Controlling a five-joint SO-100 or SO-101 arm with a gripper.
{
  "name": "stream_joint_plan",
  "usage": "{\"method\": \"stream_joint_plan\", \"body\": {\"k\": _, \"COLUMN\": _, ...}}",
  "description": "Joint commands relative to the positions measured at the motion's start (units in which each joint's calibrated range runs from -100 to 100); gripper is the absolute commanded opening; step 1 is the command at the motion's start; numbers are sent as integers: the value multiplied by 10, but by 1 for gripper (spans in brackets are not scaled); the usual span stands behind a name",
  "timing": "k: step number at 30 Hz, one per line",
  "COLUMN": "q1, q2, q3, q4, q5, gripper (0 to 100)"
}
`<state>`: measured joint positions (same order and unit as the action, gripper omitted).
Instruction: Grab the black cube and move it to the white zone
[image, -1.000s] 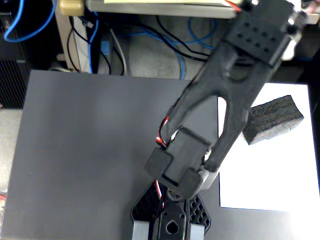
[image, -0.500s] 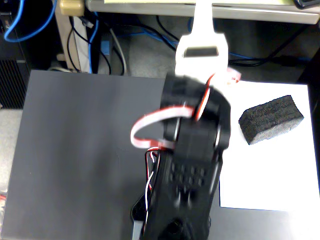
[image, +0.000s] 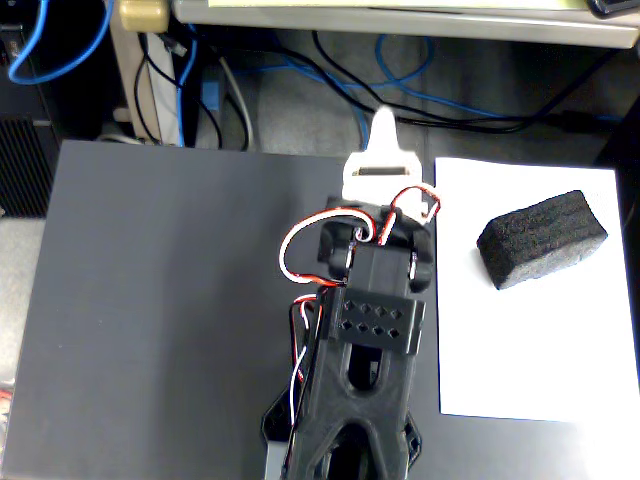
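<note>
black cube (image: 543, 238) lies on white zone (image: 530, 330), right of hand (image: 383, 128).

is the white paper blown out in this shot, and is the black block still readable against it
In the fixed view the white zone is overexposed, nearly featureless, glowing at its edges; the black cube stays readable with its foam grain showing, though soft; the whole frame is slightly blurry, and the gripper is pale and washed out.

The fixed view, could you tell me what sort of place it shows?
Probably an office or lab desk: a dark grey mat holding the robot arm, with blue and black cables tangled behind.
</note>
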<state>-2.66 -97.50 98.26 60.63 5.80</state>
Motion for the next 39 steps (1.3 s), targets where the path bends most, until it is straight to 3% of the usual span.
{"method": "stream_joint_plan", "body": {"k": 1, "q1": -22, "q2": 2, "q3": -9, "q4": 110, "q5": -3, "gripper": 24}}
{"method": "stream_joint_plan", "body": {"k": 3, "q1": -30, "q2": 3, "q3": -9, "q4": 107, "q5": -3, "gripper": 20}}
{"method": "stream_joint_plan", "body": {"k": 6, "q1": -30, "q2": 3, "q3": 10, "q4": 102, "q5": -4, "gripper": 2}}
{"method": "stream_joint_plan", "body": {"k": 7, "q1": -30, "q2": 3, "q3": 10, "q4": 102, "q5": -4, "gripper": 1}}
{"method": "stream_joint_plan", "body": {"k": 39, "q1": -25, "q2": -1, "q3": 17, "q4": 91, "q5": 0, "gripper": 1}}
